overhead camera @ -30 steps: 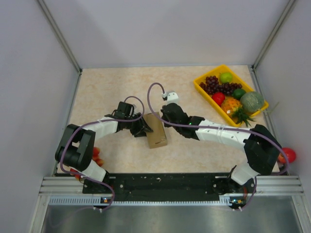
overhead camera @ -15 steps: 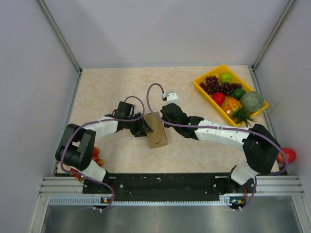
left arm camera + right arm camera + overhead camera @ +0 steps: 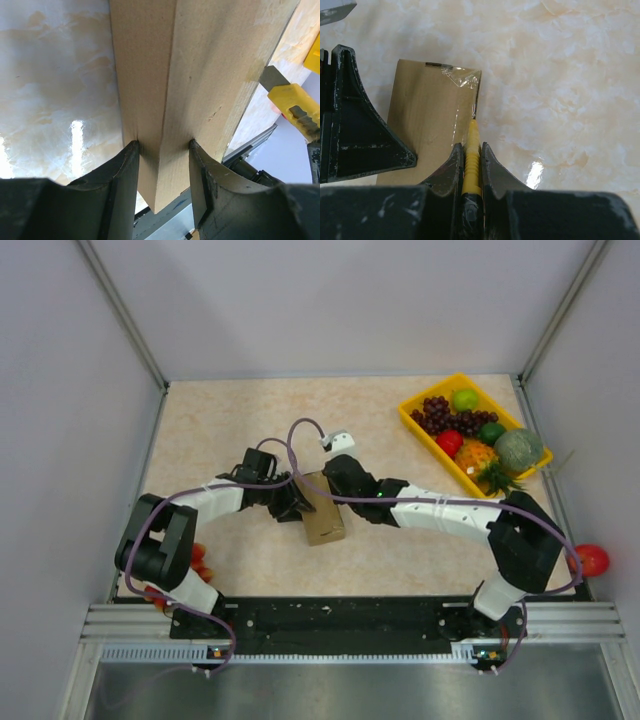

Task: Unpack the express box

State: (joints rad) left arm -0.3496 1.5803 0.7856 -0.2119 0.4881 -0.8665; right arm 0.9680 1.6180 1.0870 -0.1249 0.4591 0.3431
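Left claw [image 3: 162, 150] is clamped on the box [image 3: 322, 508]; right claw [image 3: 470, 152] grips a yellow knife [image 3: 471, 155], blade tip at the box's taped edge.

My top camera looks down from above and behind the arm bases and takes in the whole table [image 3: 210, 430]. My left wrist camera sits very close to the express box [image 3: 190, 75], looking along its fingers. My right wrist camera looks down at the same express box [image 3: 427, 115] from slightly farther away.
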